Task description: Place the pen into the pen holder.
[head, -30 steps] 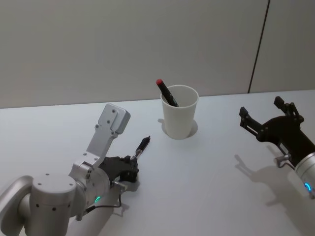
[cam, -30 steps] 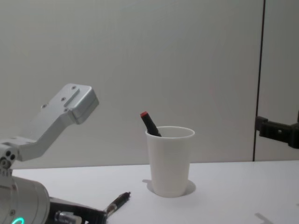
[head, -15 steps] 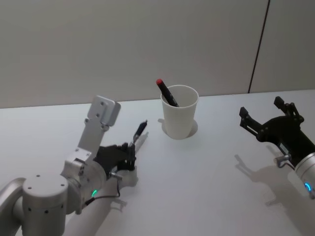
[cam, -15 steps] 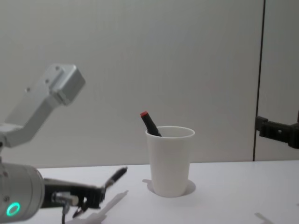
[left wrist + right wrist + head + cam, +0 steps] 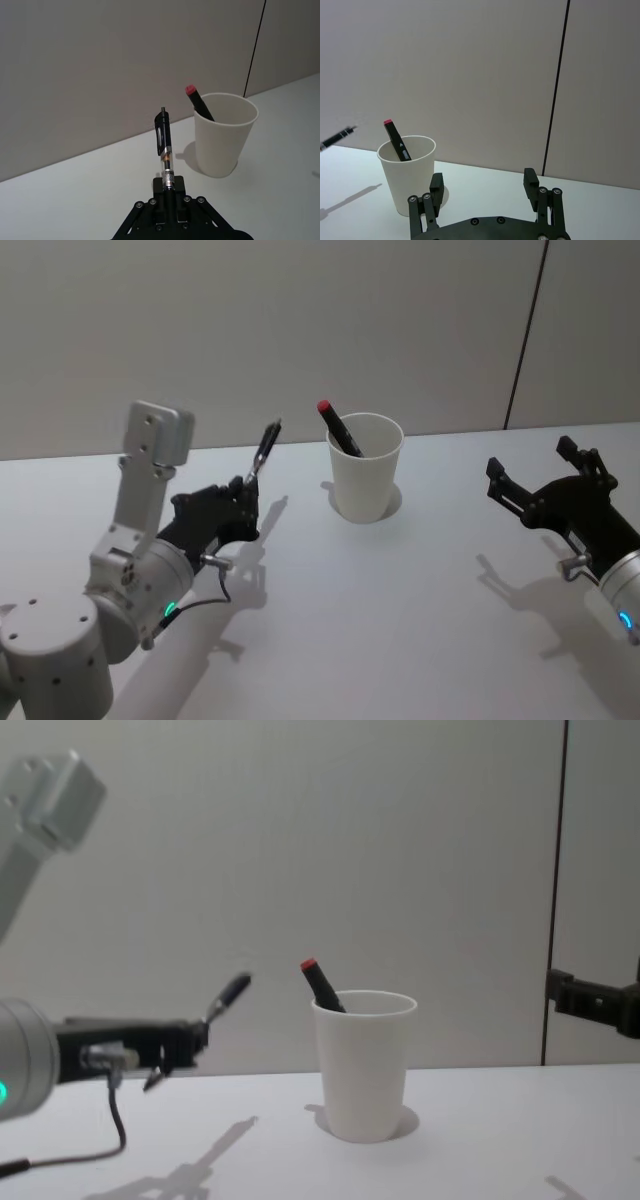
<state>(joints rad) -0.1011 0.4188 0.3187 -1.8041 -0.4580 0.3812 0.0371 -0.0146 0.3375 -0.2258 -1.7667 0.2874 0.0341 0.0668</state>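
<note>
Left gripper (image 5: 243, 506) clamped on lower end of pen (image 5: 265, 446), pen in air left of pen holder (image 5: 366, 485), angled up. Pen looks light, stiff, slick-barrelled; end grip may let it pivot, mid-barrel safer. Holder light, tippy. Right gripper (image 5: 532, 462) idle right of holder, fingers spread.

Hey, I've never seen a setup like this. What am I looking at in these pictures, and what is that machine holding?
This is a two-armed robot at a white table. Two pictures come from cameras on its head and chest. The other two come from cameras on its wrists, looking out along each claw. The left claw is shut on a black pen, holding it in the air, left of the pen holder, a white paper cup standing on the table. A red-capped marker leans inside the cup. The right claw is open and holds nothing, off to the cup's right.
</note>
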